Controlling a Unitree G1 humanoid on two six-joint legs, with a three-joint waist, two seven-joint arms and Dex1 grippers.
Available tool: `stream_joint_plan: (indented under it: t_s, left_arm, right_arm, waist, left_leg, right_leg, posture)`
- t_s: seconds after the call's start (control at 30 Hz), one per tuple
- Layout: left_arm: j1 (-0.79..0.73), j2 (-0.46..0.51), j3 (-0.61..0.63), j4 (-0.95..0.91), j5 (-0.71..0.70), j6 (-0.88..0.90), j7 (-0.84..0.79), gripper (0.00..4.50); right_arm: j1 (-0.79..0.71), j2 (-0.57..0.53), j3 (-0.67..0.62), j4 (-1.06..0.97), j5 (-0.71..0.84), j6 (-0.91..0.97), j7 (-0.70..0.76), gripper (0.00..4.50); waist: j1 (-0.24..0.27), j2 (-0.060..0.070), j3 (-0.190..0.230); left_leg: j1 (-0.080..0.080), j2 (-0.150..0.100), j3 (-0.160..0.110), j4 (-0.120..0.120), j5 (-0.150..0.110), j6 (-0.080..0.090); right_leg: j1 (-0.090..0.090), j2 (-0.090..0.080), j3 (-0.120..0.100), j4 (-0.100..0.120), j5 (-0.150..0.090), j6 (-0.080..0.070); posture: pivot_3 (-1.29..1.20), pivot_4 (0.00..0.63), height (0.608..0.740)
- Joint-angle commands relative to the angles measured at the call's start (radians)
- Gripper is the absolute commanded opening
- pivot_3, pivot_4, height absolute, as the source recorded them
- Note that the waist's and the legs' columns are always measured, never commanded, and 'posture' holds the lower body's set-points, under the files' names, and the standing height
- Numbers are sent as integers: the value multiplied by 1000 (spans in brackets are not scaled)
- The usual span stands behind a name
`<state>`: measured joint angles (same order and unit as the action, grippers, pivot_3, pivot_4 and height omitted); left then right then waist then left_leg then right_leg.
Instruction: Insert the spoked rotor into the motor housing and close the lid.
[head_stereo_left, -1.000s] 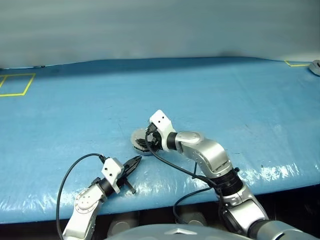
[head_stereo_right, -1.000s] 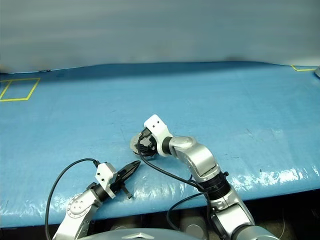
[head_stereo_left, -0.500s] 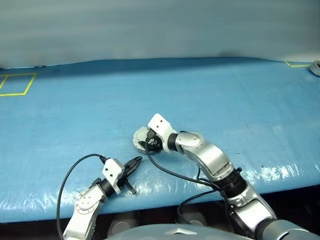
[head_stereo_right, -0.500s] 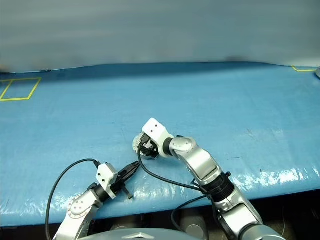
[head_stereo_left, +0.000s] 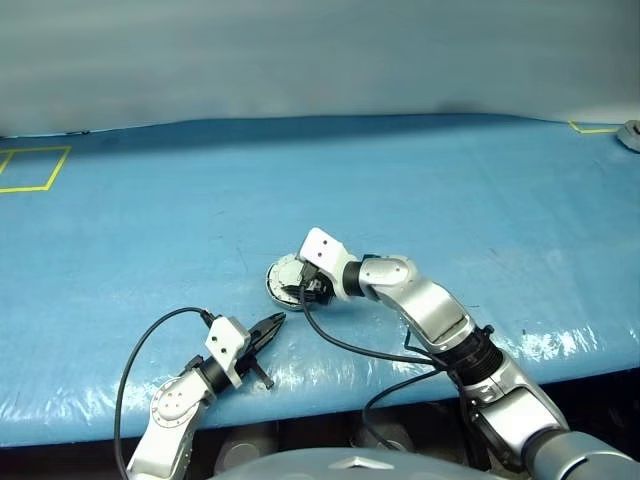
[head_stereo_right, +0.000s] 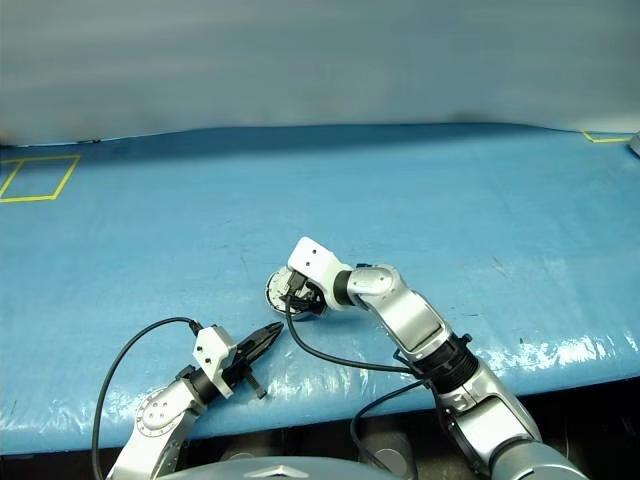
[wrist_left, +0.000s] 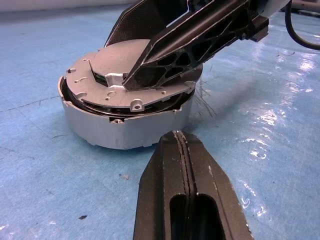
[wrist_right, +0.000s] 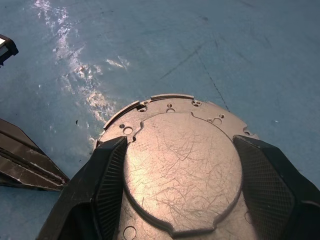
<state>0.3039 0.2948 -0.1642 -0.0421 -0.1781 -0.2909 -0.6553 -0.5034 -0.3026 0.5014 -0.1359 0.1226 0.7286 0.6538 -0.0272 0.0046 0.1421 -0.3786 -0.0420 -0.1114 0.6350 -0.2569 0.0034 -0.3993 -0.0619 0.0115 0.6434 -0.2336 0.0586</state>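
Note:
The motor housing (wrist_left: 120, 131), a shallow silver cup, stands on the blue table near its front edge. On top of it lies the lid (wrist_right: 182, 165), plain face with raised circle up, sitting slightly tilted on the rim with a dark gap beneath one side. My right gripper (head_stereo_left: 297, 285) reaches over the housing, with one finger (wrist_right: 107, 175) on each side of the lid, shut on it. My left gripper (head_stereo_left: 272, 322) is shut with nothing in it, its tip (wrist_left: 176, 137) a short way in front of the housing. The spoked rotor is hidden.
A yellow tape square (head_stereo_left: 30, 168) marks the far left of the table, and a yellow corner (head_stereo_left: 590, 127) with a grey object (head_stereo_left: 630, 135) sits at the far right. A black cable (head_stereo_left: 150, 335) loops beside the left arm. The table's front edge runs just behind the left wrist.
My right wrist has rolled and its forearm swung out to the right, bringing the lid flatter over the housing. The left arm has not moved.

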Motion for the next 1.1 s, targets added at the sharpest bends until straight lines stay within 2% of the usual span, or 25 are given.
stream_joint_plan:
  t_s: [0.03, 0.33, 0.83, 1.1]
  left_arm:
    - [2, -4, 1, 0, -11, -17, -3, 0]
    - [-3, -2, 2, 15, -12, -25, -10, 0]
    - [-12, -8, 1, 45, -12, -46, -20, 0]
    - [-14, -12, 3, 54, -11, -53, -23, 0]
  right_arm:
    - [1, 43, -50, -11, 23, 5, -23, 3037]
    - [50, 50, -50, 19, 2, -24, -20, 3037]
    - [-19, -8, -17, 55, -11, -42, 83, 3037]
    - [0, 6, -29, 99, -22, -74, 77, 3037]
  waist:
    - [0, 0, 0]
    - [0, 0, 0]
    - [3, 0, 0]
    - [2, 0, 0]
  left_leg:
    - [0, 0, 0, 0, 0, 0]
    - [0, 0, 0, 1, 0, 0]
    - [0, 0, 0, 6, 0, 1]
    - [0, 0, 0, 7, -1, 1]
  right_leg:
    - [0, 0, 0, 0, 0, 0]
    - [0, 0, 0, 1, 0, 0]
    - [2, 0, 0, 1, 1, 1]
    - [2, 0, 0, 1, 1, 1]
  posture:
    - [0, 150, 740]
    - [0, 150, 740]
    - [0, 150, 740]
    - [0, 150, 740]
